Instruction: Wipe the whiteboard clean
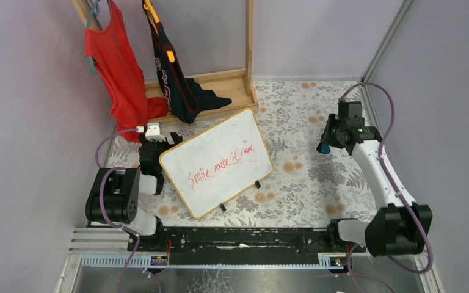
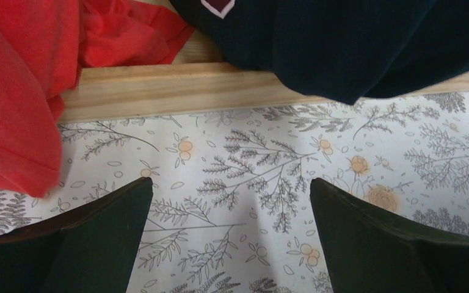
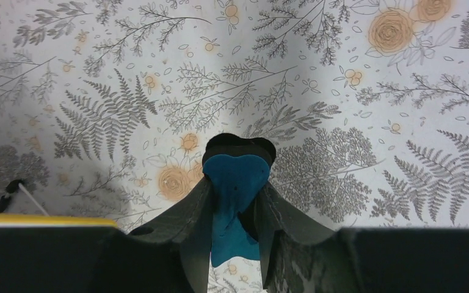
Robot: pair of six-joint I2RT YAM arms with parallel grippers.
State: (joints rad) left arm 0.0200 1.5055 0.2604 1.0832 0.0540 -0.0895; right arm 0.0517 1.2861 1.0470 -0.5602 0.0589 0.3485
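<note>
The whiteboard (image 1: pixel 210 196) lies tilted on the floral tablecloth in the top view, with a light-wood frame, black feet on its near edge and red writing (image 1: pixel 220 166) across it. My left gripper (image 1: pixel 153 148) sits just beyond the board's left corner. In the left wrist view it (image 2: pixel 231 201) is open and empty over the cloth, and the board is out of that view. My right gripper (image 1: pixel 326 146) hovers to the right of the board, apart from it. In the right wrist view it (image 3: pixel 235 186) is shut on a blue eraser (image 3: pixel 235 174) with a black pad.
A wooden rack base (image 1: pixel 232 82) stands at the back with a red shirt (image 1: pixel 119 73) and a dark garment (image 1: pixel 171 79) hanging on it. They also show in the left wrist view: base (image 2: pixel 177 88), shirt (image 2: pixel 18 91), garment (image 2: pixel 354 43). Walls close both sides.
</note>
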